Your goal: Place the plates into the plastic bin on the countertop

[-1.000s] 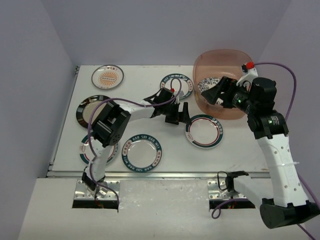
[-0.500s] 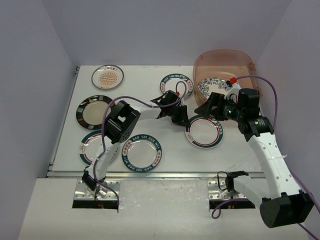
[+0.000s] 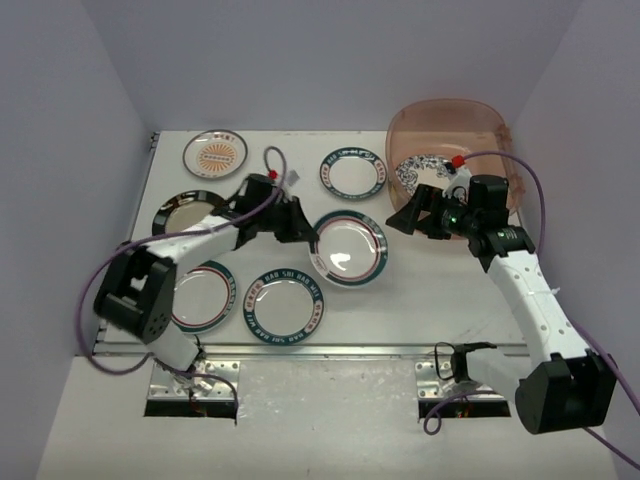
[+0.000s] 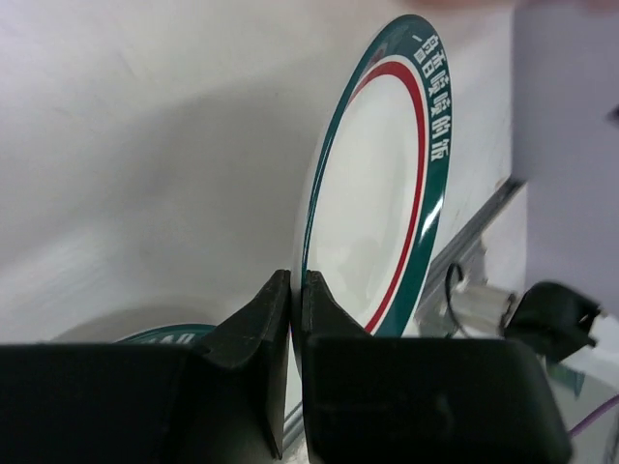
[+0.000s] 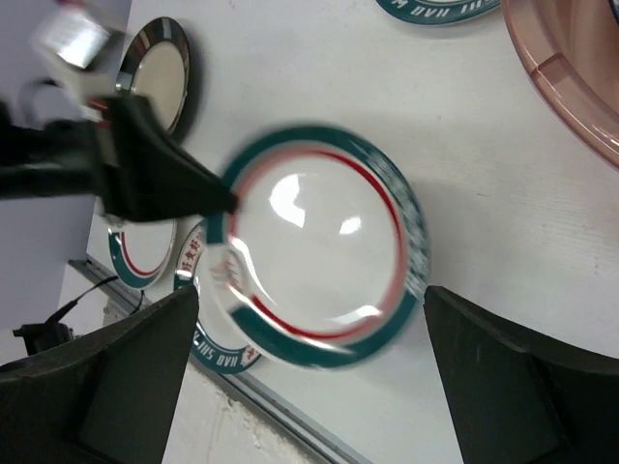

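Note:
My left gripper (image 3: pixel 303 226) is shut on the left rim of a white plate with a green-and-red rim (image 3: pixel 348 248) and holds it lifted at mid-table. In the left wrist view the fingers (image 4: pixel 276 309) pinch that plate (image 4: pixel 377 193) edge-on. My right gripper (image 3: pixel 405 214) is open and empty, just right of the plate. In the right wrist view it (image 5: pixel 311 295) is spread wide around the plate (image 5: pixel 319 251), apart from it. The pinkish plastic bin (image 3: pixel 490 125) stands at the back right with a patterned plate (image 3: pixel 418 170) inside.
On the white countertop (image 3: pixel 420 290) lie an orange sunburst plate (image 3: pixel 214 153), a black-rimmed plate (image 3: pixel 180 211), a green-and-red rimmed plate (image 3: pixel 203 296), a teal lettered plate (image 3: pixel 285 305) and another (image 3: pixel 352 172). A metal rail (image 3: pixel 330 350) runs along the front edge.

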Controlling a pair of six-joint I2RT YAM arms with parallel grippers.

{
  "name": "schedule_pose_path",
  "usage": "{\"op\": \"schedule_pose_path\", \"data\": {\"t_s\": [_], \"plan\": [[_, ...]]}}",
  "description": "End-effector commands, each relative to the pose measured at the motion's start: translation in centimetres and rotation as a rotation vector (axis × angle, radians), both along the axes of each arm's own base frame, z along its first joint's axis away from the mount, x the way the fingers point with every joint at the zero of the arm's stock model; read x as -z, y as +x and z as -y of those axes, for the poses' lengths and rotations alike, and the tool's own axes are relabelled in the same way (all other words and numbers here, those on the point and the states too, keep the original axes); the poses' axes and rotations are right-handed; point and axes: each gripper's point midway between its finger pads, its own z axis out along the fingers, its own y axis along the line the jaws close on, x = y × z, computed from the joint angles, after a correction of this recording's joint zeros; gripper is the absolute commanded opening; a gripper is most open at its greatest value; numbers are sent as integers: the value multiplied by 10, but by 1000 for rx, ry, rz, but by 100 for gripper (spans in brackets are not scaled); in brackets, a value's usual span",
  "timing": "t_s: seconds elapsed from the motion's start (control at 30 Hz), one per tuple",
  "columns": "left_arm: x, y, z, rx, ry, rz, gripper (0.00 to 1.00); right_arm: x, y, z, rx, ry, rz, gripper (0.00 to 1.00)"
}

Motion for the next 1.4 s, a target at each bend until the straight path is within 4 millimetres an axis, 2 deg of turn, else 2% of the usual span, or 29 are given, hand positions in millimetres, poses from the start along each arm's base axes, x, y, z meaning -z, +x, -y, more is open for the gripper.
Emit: {"op": "schedule_pose_path", "data": {"t_s": [0.0,0.1,0.2,0.27,0.5,0.57,0.63,0.7,0.77,0.9,1.0,1.07,1.13,1.23,1.37], "plan": [[-112,16,-40,-95,-135,286,0,4,7,-8,-90,13,33,97],[-142,-2,-49,-98,-214,318,0,7,6,-18,-158,50,37,97],[-150,-16,-48,-64,-275,299,0,3,-10,-39,-299,183,29,93],[-157,-22,-44,-27,-325,311,0,-13,-18,-52,-400,286,83,91],[-160,-23,-41,-21,-353,298,0,-23,-21,-57,-416,349,85,86],[-159,-24,-41,-18,-356,298,0,-17,-10,-49,-308,312,75,87],[-159,-24,-41,-21,-353,298,0,-4,16,-22,-24,225,47,89],[-155,-24,-42,-22,-343,293,0,-4,24,-5,118,211,63,91],[-153,-26,-42,-15,-337,293,0,-11,28,7,226,231,85,92],[-151,-31,-43,2,-334,298,0,-38,27,26,342,271,206,94],[-152,-32,-42,10,-338,298,0,-44,20,12,233,285,222,93],[-154,-31,-41,14,-343,301,0,-44,10,-14,31,308,201,90],[-154,-29,-40,13,-345,302,0,-41,3,-27,-71,334,155,87],[-155,-27,-39,14,-347,302,0,-40,-12,-43,-232,401,136,78],[-155,-23,-36,12,-352,298,0,-32,-23,-56,-345,405,90,58]]}}
